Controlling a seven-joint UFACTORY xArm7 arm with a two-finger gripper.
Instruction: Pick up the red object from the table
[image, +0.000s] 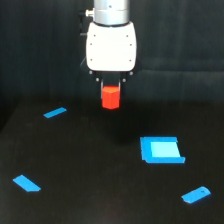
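The red object (110, 97) is a short red-orange block held upright between the dark fingers of my gripper (110, 90), which is shut on it. It hangs clearly above the black table (90, 165), under the white gripper body at the top centre of the exterior view. A faint dark shadow lies on the table below it. The fingers' tips are mostly hidden by the block.
A flat light-blue patch edged with blue tape lies on the table toward the exterior view's right. Flat blue pieces lie at the left rear (55, 113), the left front (26, 183) and the right front (196, 194).
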